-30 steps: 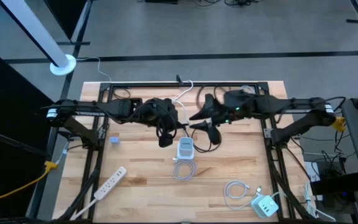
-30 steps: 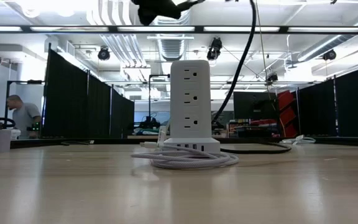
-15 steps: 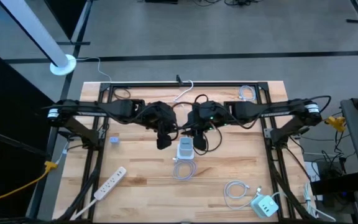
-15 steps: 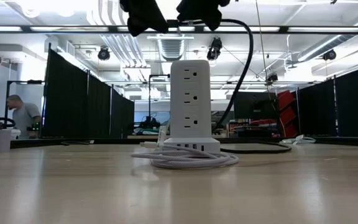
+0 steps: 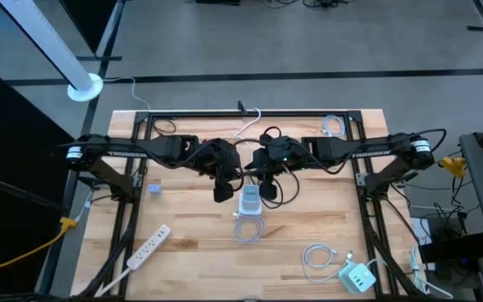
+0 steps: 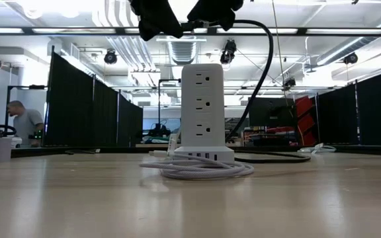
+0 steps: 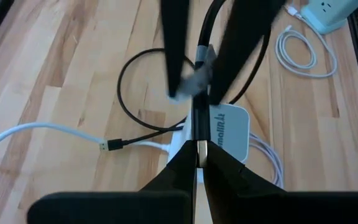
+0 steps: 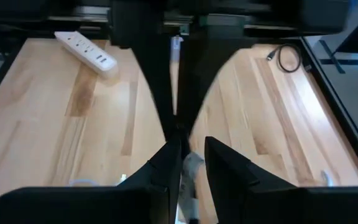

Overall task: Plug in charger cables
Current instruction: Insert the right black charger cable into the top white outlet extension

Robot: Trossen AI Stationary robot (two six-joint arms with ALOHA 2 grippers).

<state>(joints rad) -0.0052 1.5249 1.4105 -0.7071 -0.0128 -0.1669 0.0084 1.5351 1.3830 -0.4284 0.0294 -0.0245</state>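
My left gripper (image 7: 197, 163) hovers above the white tower power strip (image 5: 250, 201), shut on the black charger cable (image 7: 199, 124). My right gripper (image 8: 191, 155) faces it from the table's right, open. Its fingers (image 7: 174, 62) stand on either side of the same cable at a grey band (image 7: 194, 78); I cannot tell whether they touch it. The cable's slack loops (image 5: 272, 191) onto the table beside the tower, and its other plug (image 7: 112, 146) lies on the wood. A white cable coil (image 6: 200, 170) lies at the tower's foot. In the low view both grippers (image 6: 177, 13) are cut off at the top. My left gripper pinches the black cable between its two fingertips at a metal plug end (image 7: 199, 151). The fingers lie along the cable, which runs straight on from them toward my right gripper. That stretch is lifted clear above the tower; the rest arcs down (image 6: 260, 73) to the table.
A flat white power strip (image 5: 148, 246) lies near the left near corner. A white charger block (image 5: 357, 277) with a coiled white cable (image 5: 317, 260) sits at the right near corner. More white cables lie at the far edge (image 5: 248, 124) (image 5: 334, 126). A person (image 6: 22, 122) stands beyond the table.
My right gripper has moved toward the table's left, up to my left gripper above the tower, and has come lower. The black cable's hanging arc has shifted with it. My left gripper has kept its hold.
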